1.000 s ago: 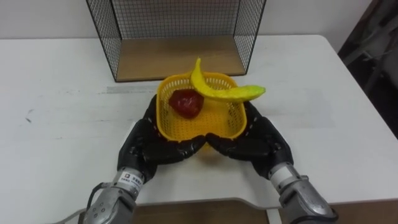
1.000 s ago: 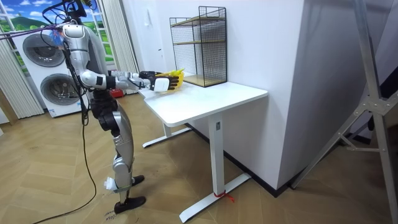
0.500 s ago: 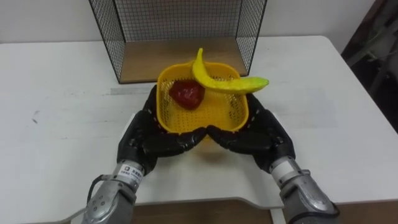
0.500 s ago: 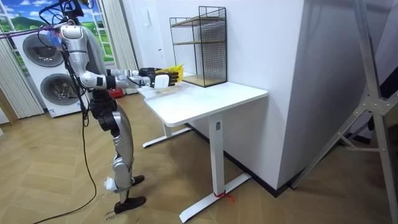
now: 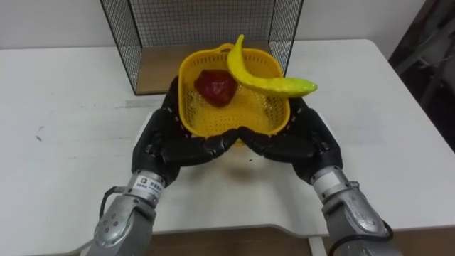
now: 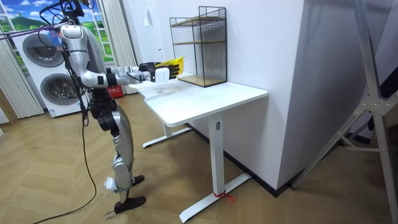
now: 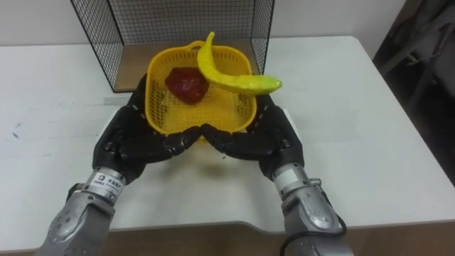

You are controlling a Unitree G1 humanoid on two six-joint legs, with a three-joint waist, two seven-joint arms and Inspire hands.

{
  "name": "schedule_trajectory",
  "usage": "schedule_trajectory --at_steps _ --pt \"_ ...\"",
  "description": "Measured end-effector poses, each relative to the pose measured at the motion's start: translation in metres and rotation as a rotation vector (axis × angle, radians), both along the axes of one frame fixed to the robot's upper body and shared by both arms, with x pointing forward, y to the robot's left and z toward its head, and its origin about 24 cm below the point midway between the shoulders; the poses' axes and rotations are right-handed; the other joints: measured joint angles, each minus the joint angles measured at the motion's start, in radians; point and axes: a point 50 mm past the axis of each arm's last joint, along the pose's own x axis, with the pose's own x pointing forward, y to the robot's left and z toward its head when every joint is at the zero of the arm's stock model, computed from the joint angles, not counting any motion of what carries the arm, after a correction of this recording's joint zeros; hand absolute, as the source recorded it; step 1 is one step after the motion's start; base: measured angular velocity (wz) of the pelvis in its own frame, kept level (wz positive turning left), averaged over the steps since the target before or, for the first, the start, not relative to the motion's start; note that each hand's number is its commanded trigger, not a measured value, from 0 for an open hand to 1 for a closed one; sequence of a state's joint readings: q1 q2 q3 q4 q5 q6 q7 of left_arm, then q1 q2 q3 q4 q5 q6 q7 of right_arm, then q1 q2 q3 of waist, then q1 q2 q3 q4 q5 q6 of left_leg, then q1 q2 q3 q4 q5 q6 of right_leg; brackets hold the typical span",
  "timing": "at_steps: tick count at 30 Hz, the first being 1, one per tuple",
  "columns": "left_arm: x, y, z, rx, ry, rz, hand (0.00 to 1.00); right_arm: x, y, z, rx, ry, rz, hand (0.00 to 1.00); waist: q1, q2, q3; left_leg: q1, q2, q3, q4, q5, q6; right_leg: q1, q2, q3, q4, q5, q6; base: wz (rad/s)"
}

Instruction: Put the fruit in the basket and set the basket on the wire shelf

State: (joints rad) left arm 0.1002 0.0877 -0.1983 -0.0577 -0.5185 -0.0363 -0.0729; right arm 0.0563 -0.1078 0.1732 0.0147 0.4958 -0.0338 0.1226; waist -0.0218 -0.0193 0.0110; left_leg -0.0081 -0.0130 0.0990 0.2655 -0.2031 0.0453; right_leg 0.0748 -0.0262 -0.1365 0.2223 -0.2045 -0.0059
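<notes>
1. The left hand [image 5: 165, 146] and right hand [image 5: 307, 141] have their fingers curled round the near sides of the yellow basket [image 5: 249, 114]. They hold it above the white table [image 5: 64, 142], at the mouth of the wire shelf [image 5: 206, 21].
2. A red fruit [image 5: 215, 87] sits inside. A banana [image 5: 266, 78] lies across the rim, overhanging to the right.
3. Risk: the overhanging banana may strike the shelf's right mesh side and tip out.
4. Risk: the hands flanking the basket may foul the mesh.
5. The wooden board [image 5: 156, 71] lies directly ahead.
</notes>
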Motion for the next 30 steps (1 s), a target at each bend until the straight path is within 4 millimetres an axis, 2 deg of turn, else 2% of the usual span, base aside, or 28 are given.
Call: schedule_trajectory --at_steps 3,7,10,11,13,15,18,20,21,22,23,24,25,27,28,30 --pt "0.0 0.0 0.0 0.0 0.0 0.001 0.0 0.0 0.0 0.0 -0.004 -0.001 0.0 0.0 0.002 -0.002 0.0011 0.0 0.001 -0.002 0.002 0.0 0.0 0.001 0.0 0.0 0.0 0.0 0.0 0.0" --pt "0.0 0.002 -0.001 0.002 0.006 0.008 0.0 0.0 0.0 0.0 -0.036 -0.006 0.003 0.0 0.003 -0.01 0.0074 -0.003 0.006 0.002 0.018 -0.006 0.0 -0.003 0.003 -0.001 0.009 -0.001 -0.001 -0.02" --pt "-0.002 0.006 -0.003 0.007 0.015 0.018 0.0 0.0 0.002 -0.001 -0.044 -0.005 0.011 0.0 0.018 -0.011 0.0118 -0.023 0.029 0.01 0.093 -0.048 -0.008 -0.022 0.018 0.005 0.057 -0.021 -0.009 -0.15" --pt "-0.001 0.006 -0.003 0.004 0.014 0.023 0.0 -0.001 0.002 -0.003 -0.043 0.001 0.012 0.0 0.026 -0.014 0.0113 -0.051 0.046 0.013 0.158 -0.083 -0.013 -0.04 0.031 0.013 0.1 -0.047 -0.017 -0.15" --pt "-0.001 0.007 -0.004 0.006 0.017 0.025 0.0 -0.001 0.003 -0.003 -0.045 0.001 0.019 0.0 0.041 -0.012 0.0123 -0.082 0.071 0.016 0.231 -0.116 -0.023 -0.06 0.046 0.013 0.15 -0.073 -0.027 -0.11" --pt "-0.002 0.009 -0.005 0.008 0.019 0.03 0.0 -0.002 0.003 -0.004 -0.043 0.003 0.021 0.0 0.057 -0.019 0.011 -0.091 0.076 0.029 0.267 -0.126 -0.03 -0.081 0.048 0.02 0.184 -0.094 -0.039 -0.13" --pt "-0.001 0.01 -0.005 0.009 0.018 0.033 0.0 -0.002 0.003 -0.004 -0.045 0.001 0.026 0.0 0.059 -0.018 0.0104 -0.11 0.086 0.034 0.305 -0.123 -0.038 -0.096 0.049 0.032 0.211 -0.114 -0.051 0.0" --pt "-0.001 0.011 -0.005 0.017 0.017 0.033 0.0 -0.002 0.002 -0.004 -0.053 0.0 0.027 0.0 0.053 -0.022 0.0095 -0.169 0.092 0.031 0.4 -0.091 -0.057 -0.087 0.047 0.033 0.216 -0.12 -0.06 0.09" --pt "-0.002 0.012 -0.005 0.026 0.02 0.034 0.0 -0.002 0.005 -0.004 -0.043 0.004 0.032 0.0 0.057 -0.028 0.0095 -0.219 0.082 0.018 0.421 -0.074 -0.065 -0.084 0.036 0.035 0.216 -0.12 -0.062 0.05" --pt "-0.002 0.011 -0.006 0.012 0.022 0.032 0.0 -0.002 0.002 -0.004 -0.057 0.001 0.031 0.0 0.055 -0.029 0.0046 -0.253 0.059 0.003 0.31 -0.061 -0.069 -0.086 0.028 0.037 0.214 -0.122 -0.062 -0.04" --pt "-0.002 0.01 -0.006 0.009 0.022 0.032 0.0 -0.001 0.001 -0.004 -0.062 0.001 0.031 0.0 0.055 -0.03 0.0044 -0.267 0.057 0.002 0.241 -0.034 -0.073 -0.086 0.027 0.04 0.215 -0.123 -0.06 -0.25" --pt "-0.002 0.01 -0.006 0.006 0.024 0.032 0.0 -0.002 -0.003 -0.005 -0.082 0.005 0.031 0.0 0.061 -0.024 0.0007 -0.279 0.055 0.004 0.168 0.073 -0.059 -0.085 0.018 0.039 0.221 -0.128 -0.054 -0.33" --pt "-0.002 0.01 -0.007 0.009 0.025 0.03 0.0 -0.002 -0.002 -0.005 -0.082 0.006 0.033 0.0 0.058 -0.022 -0.0047 -0.265 0.05 0.004 0.135 0.146 -0.037 -0.081 0.017 0.041 0.227 -0.141 -0.043 -0.22" --pt "-0.002 0.01 -0.006 0.015 0.023 0.026 0.0 -0.002 -0.002 -0.005 -0.084 0.004 0.04 0.0 0.042 -0.036 -0.0093 -0.243 0.027 0.004 0.106 0.156 -0.018 -0.065 0.006 0.045 0.208 -0.143 -0.031 0.06" --pt "-0.003 0.009 -0.006 0.018 0.021 0.017 0.0 -0.002 -0.004 -0.004 -0.086 0.002 0.04 0.0 0.035 -0.038 -0.0087 -0.238 0.017 0.004 0.102 0.156 -0.006 -0.052 0.004 0.038 0.189 -0.14 -0.027 0.1" --pt "-0.003 0.007 -0.007 0.022 0.02 0.006 0.0 -0.002 -0.004 -0.004 -0.085 0.0 0.038 0.0 0.026 -0.039 -0.008 -0.237 0.007 0.004 0.105 0.152 0.001 -0.044 -0.015 0.03 0.173 -0.141 -0.023 0.08"
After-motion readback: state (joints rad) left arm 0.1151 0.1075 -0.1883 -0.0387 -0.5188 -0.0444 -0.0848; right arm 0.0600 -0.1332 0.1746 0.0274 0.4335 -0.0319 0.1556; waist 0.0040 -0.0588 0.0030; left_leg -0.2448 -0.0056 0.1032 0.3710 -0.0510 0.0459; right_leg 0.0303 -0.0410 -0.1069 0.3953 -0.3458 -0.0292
